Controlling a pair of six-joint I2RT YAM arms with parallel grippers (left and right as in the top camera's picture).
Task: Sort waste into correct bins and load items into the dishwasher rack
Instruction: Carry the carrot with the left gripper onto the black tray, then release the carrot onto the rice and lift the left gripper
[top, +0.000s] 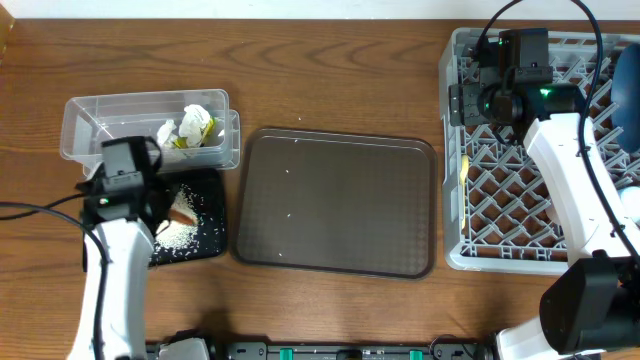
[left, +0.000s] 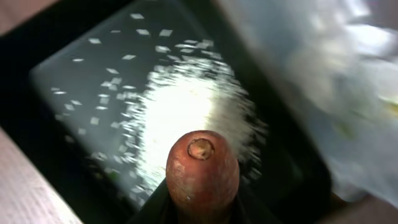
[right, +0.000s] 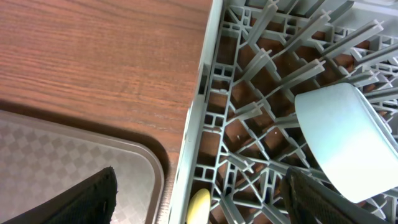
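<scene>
My left claw (left: 202, 202) is clamped on the carrot (left: 202, 168), over the black tray (top: 212, 185); rice (left: 180, 112) is heaped beneath. Tub (top: 90, 125) with tissue (top: 190, 125) at the tray's 12 o'clock, brown tray (top: 340, 200) at 3 o'clock. My right claw (right: 202, 193) stands wide over the rack's (right: 211, 81) 9 o'clock edge, spoon (right: 199, 206) below it, pale blue dish (right: 345, 137) at its 3 o'clock.

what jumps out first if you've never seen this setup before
The orange carrot, gripped in the left fingers, sits at the bottom middle of the left wrist view, seen end-on above a heap of white rice in the black tray. From overhead, the big grey rack on the right and the brown serving tray in the middle of the table stand out.
</scene>
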